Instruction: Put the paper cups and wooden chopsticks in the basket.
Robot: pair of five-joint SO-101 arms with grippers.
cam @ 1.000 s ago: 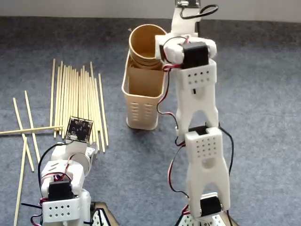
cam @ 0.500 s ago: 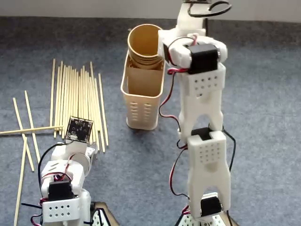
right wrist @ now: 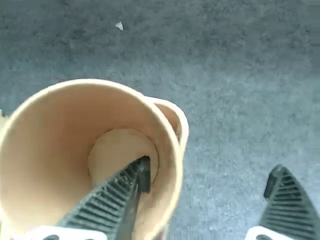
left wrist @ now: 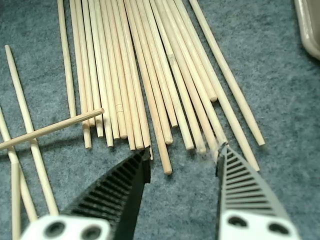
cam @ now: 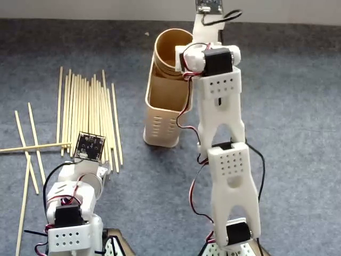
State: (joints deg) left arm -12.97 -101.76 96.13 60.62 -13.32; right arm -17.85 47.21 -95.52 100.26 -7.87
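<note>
Basket (cam: 160, 127) newly tilted; right fingers (right wrist: 117, 192) spread, one inside paper cup (right wrist: 47, 130); left fingers (left wrist: 119, 189) spread over chopsticks (left wrist: 145, 75)

Pretty sure this is a small robotics lab or hobby bench, not a kitchen or shop. The desk (cam: 298, 106) is covered in plain grey felt-like cloth, and two white printed-plastic arms, left arm (cam: 69, 213) and right arm (cam: 224, 122), sit on it with black servos (cam: 218, 60) and loose red and black wires (cam: 194, 194) exposed. There's a bare camera board (cam: 89, 146) on one wrist. The wooden chopsticks (cam: 88, 112) and the basket (cam: 160, 128) just lie on the cloth.
</note>
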